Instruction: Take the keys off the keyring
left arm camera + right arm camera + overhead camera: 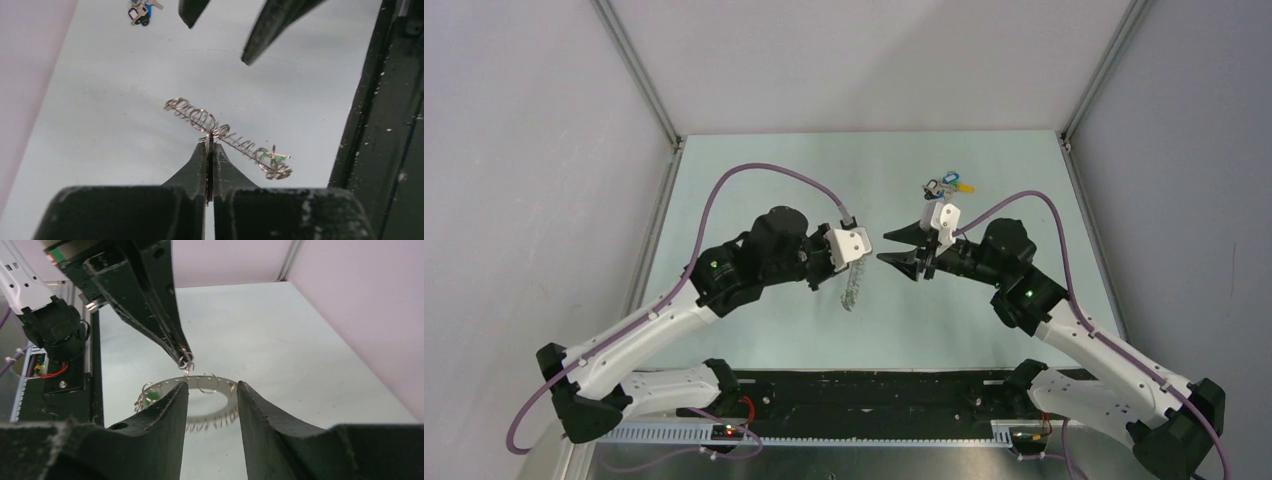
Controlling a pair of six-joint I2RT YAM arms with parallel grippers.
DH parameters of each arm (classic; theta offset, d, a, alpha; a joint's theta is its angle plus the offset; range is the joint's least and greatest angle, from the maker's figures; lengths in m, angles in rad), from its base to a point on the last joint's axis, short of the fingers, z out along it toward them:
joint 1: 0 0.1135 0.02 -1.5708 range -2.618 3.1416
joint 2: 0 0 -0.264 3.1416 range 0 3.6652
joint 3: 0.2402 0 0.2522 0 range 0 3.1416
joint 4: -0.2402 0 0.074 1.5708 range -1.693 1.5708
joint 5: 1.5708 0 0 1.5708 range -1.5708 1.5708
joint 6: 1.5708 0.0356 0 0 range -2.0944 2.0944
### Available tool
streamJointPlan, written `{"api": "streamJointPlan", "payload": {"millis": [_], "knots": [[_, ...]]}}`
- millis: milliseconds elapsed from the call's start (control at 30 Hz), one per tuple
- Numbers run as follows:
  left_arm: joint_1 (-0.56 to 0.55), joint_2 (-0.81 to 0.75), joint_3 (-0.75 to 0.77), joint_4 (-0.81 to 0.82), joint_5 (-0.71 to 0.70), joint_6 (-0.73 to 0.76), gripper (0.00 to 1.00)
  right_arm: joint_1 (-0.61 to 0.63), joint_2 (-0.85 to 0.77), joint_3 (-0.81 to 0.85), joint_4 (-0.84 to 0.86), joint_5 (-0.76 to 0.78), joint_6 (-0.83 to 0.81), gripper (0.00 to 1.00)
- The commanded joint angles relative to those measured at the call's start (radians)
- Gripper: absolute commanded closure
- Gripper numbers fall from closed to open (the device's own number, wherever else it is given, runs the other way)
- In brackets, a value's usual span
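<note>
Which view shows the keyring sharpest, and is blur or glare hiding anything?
Left wrist: keyring crisp, edge-on, slight glints; left claw soft at its base. Right wrist: right claw out of focus, covering part of it. Top: even light, keyring tiny and faint.

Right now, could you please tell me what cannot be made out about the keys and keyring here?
- Green key: left wrist view, a sliver among the keyring loops, too small.
- Keyring's near arc: right wrist view, hidden behind the right hand.
- Far key bunch: top view, too small to count.
</note>
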Motion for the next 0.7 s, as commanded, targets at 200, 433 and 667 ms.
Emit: {"api": "streamJointPlan", "payload": {"millis": [200, 433, 667], "knots": [[-0.157, -0.068, 0.026, -0.028, -0.318, 0.329, 1.0, -0.085, 0.015, -0.001, 0.095, 0.065, 0.019, 0.59], [-0.268, -0.004, 0.0, -0.057, -0.657, 0.659, 1.0, -0.105, 0.042, -0.014, 0.174, 0.036, 0.032, 0.6], [-0.284, 0.014, 0.044, -0.054, -0.659, 0.815, 1.0, -0.119, 0.086, -0.015, 0.253, -0.066, 0.04, 0.62]]}}
